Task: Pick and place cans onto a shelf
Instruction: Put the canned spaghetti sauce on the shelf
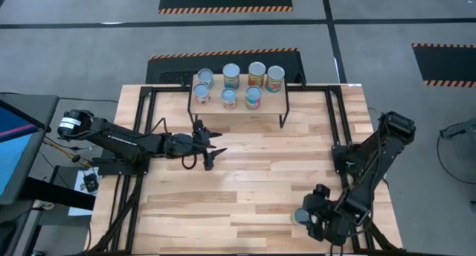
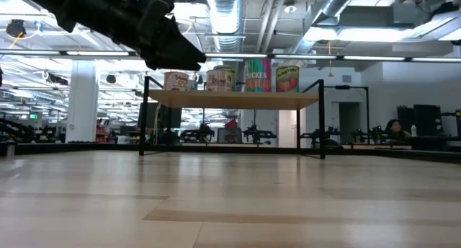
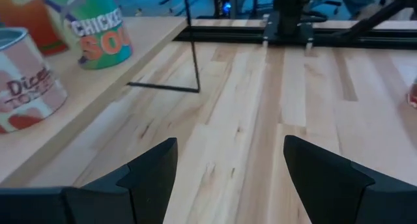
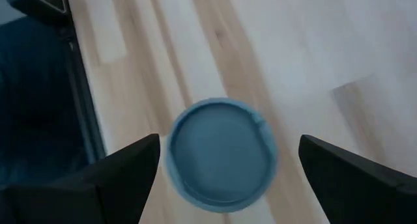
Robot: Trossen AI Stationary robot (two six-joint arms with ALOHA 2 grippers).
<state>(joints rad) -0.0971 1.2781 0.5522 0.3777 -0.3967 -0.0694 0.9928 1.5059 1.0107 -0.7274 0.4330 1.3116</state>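
Several cans stand upright on the small light-wood shelf at the table's far middle; they also show in the low view. One more can stands on the table near its near edge, right of centre. My right gripper hangs open above it, pointing down, one finger on either side of the round top, touching nothing; the high view shows it too. My left gripper is open and empty above the table, just in front of the shelf's left end.
The shelf's thin black legs stand on the table close ahead of my left gripper. Black rails run along the tabletop's left and right sides. Bare wood lies between the two arms.
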